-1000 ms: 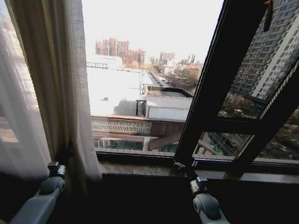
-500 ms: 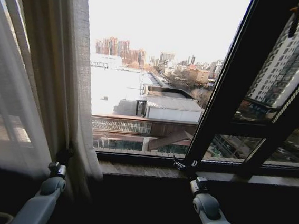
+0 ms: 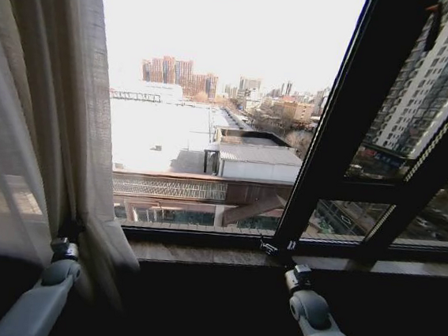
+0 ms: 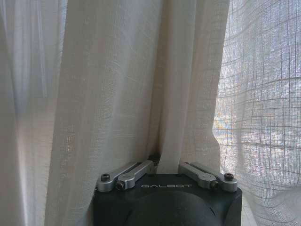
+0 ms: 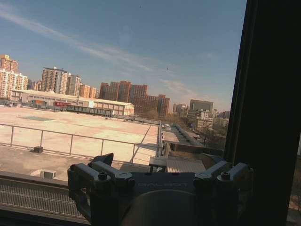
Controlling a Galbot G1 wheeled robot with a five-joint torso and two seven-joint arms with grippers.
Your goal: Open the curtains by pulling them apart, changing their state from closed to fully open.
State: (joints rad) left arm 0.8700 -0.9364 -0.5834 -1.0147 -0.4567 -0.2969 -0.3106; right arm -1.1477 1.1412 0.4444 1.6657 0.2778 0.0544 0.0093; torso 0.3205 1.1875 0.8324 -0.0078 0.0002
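A fold of the curtains (image 4: pixel 117 94) is pinched tight in the left gripper (image 4: pixel 160 165). It is best pulled slowly sideways, away from the window middle. The right gripper (image 3: pixel 279 251) is seen by the sill, fingers spread, empty.

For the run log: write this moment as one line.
left gripper: shut on curtain, low near sill | curtain: bunched at window's left | right gripper: at window frame base, holds no fabric | glass mostly uncovered

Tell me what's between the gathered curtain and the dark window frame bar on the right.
Bare glass: in the head view, nothing hangs between the curtain and the frame bar.
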